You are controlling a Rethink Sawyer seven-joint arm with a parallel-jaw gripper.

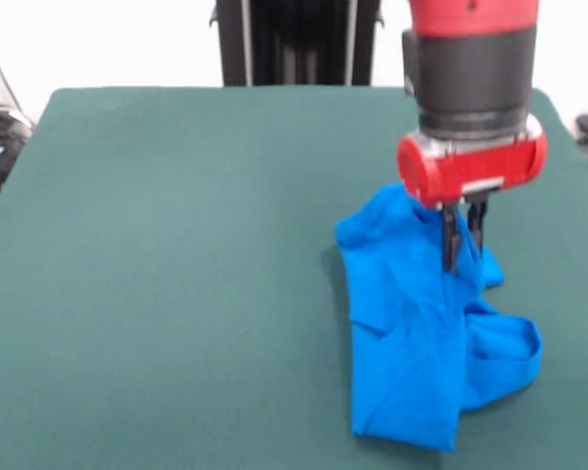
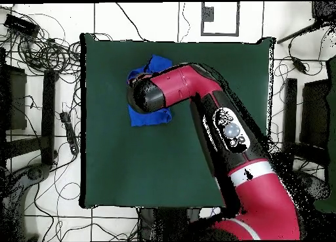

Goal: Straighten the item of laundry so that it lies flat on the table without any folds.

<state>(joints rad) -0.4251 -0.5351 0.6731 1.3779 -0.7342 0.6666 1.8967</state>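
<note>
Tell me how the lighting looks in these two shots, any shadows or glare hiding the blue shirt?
Front view: even, soft light, no glare; the shirt casts only a faint shadow on the table along its left edge, and the gripper is slightly blurred. Overhead view: the arm covers most of the shirt; the floor is bright white.

Table (image 1: 176, 294): large rectangular surface covered in dark green felt-like cloth, partly hidden by the arm in the overhead view (image 2: 177, 161).

Lying directly on it: one item of laundry (image 1: 412, 343), bright blue, bunched and folded over on itself rather than flat, with a rounded fold or opening bulging at one side. No print shows on the visible cloth. In the overhead view the item of laundry (image 2: 147, 115) sits towards one corner of the table, partly hidden from above.
</note>
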